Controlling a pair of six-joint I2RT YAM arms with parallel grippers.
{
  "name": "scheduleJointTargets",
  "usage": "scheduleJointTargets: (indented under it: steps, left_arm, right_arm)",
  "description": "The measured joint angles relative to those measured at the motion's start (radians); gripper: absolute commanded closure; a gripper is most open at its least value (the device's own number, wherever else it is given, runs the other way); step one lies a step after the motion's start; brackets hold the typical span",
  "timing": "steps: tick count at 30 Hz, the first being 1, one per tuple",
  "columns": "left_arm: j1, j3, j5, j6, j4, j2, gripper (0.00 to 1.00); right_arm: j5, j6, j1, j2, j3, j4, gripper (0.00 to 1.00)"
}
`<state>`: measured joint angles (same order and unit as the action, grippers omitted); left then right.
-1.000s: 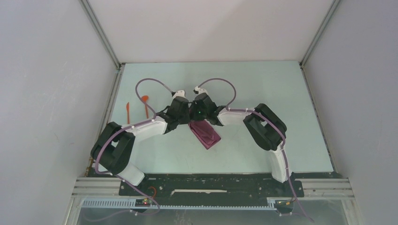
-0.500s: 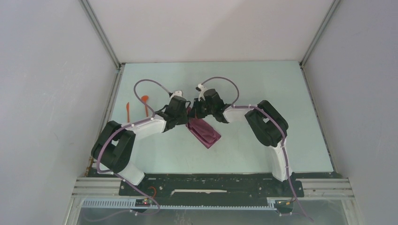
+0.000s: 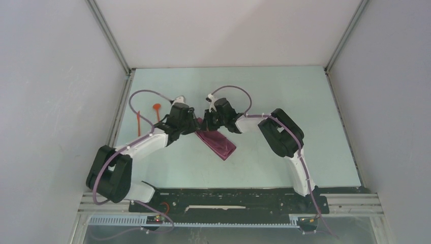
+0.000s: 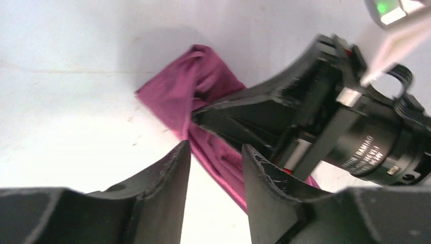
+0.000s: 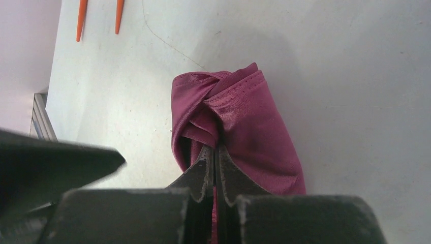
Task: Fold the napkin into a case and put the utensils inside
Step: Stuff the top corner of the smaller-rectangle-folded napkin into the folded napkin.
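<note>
The maroon napkin (image 3: pixel 221 143), folded into a long narrow strip, lay at a slant a little left of the middle of the pale tabletop (image 3: pixel 284 91). Its near end pointed toward the right arm's base and its far end lay under the two grippers.

The right gripper (image 3: pixel 209 123) was pinched tight on that far end. In its wrist view the fingertips (image 5: pixel 206 168) met with a bunched fold of cloth (image 5: pixel 254 127) caught between them, and the layers twisted together just beyond the tips.

The left gripper (image 3: pixel 195 124) stood just beside it on the left, with its jaws moderately parted and nothing between them. Through the gap in its own view (image 4: pixel 213 150), the cloth (image 4: pixel 188 86) and the right gripper's closed tip (image 4: pixel 201 116) showed on the table.

Near the left edge of the tabletop, well apart from the napkin, lay two orange utensils: a spoon (image 3: pixel 157 107) with its round end toward the far edge, and a thin pointed piece (image 3: pixel 138 122) left of it. Only their narrow ends (image 5: pixel 81 20) showed in the right wrist view.
</note>
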<state>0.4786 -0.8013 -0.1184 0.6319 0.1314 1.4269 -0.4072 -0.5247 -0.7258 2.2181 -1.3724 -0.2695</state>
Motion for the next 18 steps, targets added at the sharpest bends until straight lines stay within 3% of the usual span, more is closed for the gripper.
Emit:
scheduleJointTargets:
  steps: [5,8,13,18]
  left_arm:
    - [-0.171,0.122,0.09,0.124,-0.06,-0.071,0.46]
    - [-0.256,0.171,0.15,0.187,-0.095,-0.023,0.57]
    - [-0.26,0.175,0.241,0.266,-0.187,0.097,0.6]
    - [-0.26,0.175,0.254,0.291,-0.228,0.118,0.65]
  right_arm:
    - [0.019,0.005,-0.008,0.0,-0.019,0.04,0.9]
    - [0.024,0.015,-0.011,0.0,-0.034,0.067,0.79]
    - [-0.026,0.02,-0.012,0.0,-0.042,0.078,0.53]
    - [-0.103,-0.007,-0.008,0.0,-0.043,0.057,0.49]
